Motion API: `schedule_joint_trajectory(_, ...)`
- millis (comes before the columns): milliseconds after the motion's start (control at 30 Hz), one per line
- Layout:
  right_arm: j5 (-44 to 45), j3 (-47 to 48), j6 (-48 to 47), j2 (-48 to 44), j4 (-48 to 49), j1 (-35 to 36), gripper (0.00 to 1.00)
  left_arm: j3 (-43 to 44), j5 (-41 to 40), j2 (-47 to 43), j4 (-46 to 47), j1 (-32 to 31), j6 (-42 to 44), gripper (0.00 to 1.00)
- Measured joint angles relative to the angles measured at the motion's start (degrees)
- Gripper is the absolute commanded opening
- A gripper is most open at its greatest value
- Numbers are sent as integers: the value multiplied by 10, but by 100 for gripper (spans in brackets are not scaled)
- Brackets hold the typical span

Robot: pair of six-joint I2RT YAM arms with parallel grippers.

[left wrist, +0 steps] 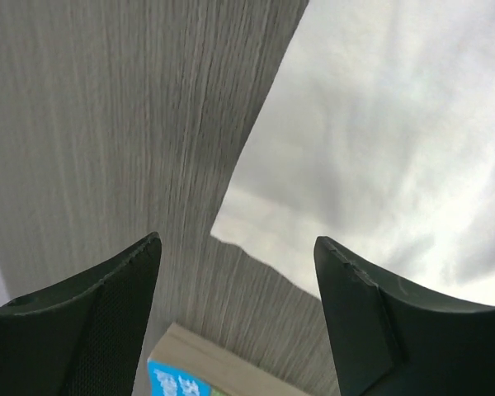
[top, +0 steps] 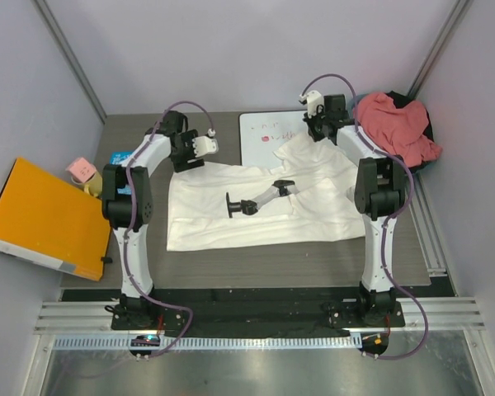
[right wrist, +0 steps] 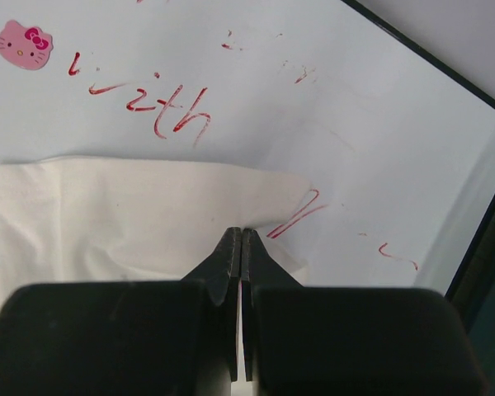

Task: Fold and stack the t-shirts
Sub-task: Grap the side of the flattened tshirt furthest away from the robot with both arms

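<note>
Little of the job is done. The large white cloth t-shirt (top: 231, 219) lies spread across the middle of the dark grey bench (top: 256, 266), rumpled along its far edge, where its far right part reaches onto the glossy white whiteboard with red writing (top: 264, 132); I see no finished fold in it. A black and grey jointed object (top: 252, 203) rests on its middle. The salmon pink-red cloth t-shirt (top: 396, 124) sits crumpled at the far right corner, untouched.

The left tool (left wrist: 238, 241) is spread wide and holds nothing, above the shirt's far left edge. The right tool (right wrist: 242, 233) is pressed together over the cloth on the whiteboard; whether it pinches fabric I cannot tell.

By my reckoning both folds and the stacking remain.
</note>
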Motion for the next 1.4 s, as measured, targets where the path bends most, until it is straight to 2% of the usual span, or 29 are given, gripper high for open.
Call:
schedule_joint_trajectory(133,2,-15,-8,-2,-1,0,1,97,27,79,-60,13,2,65)
schedule_joint_trajectory(267,6,-20,-14,-4,-1,0,1,179,44,129,-102,21,3,68)
schedule_joint_trajectory(467,13,-25,-31,-12,-2,0,1,250,73,166,-187,23,29,71)
schedule_joint_trajectory(533,17,-25,-37,-19,-2,0,1,276,83,178,-230,23,45,69)
schedule_joint_trajectory(600,20,-26,-46,-25,-2,0,1,291,92,187,-262,22,57,59)
schedule_joint_trajectory(667,22,-26,-51,-32,-2,0,1,293,96,188,-288,21,68,32)
schedule_joint_trajectory(700,22,-26,-53,-35,-2,0,1,292,97,188,-297,20,67,14)
schedule_joint_trajectory(733,22,-27,-55,-38,-2,0,1,291,97,188,-309,19,70,0)
schedule_joint_trajectory(833,23,-36,-62,-49,-1,0,1,281,95,185,-325,15,75,0)
schedule_joint_trajectory(967,23,-60,-68,-71,-1,0,1,233,85,158,-284,12,56,0)
schedule_joint_trajectory(1200,27,-122,-84,-128,2,0,1,54,25,60,-115,9,3,0)
schedule_joint_trajectory(1400,27,-171,-99,-184,3,0,1,-46,-27,-22,15,9,-28,0)
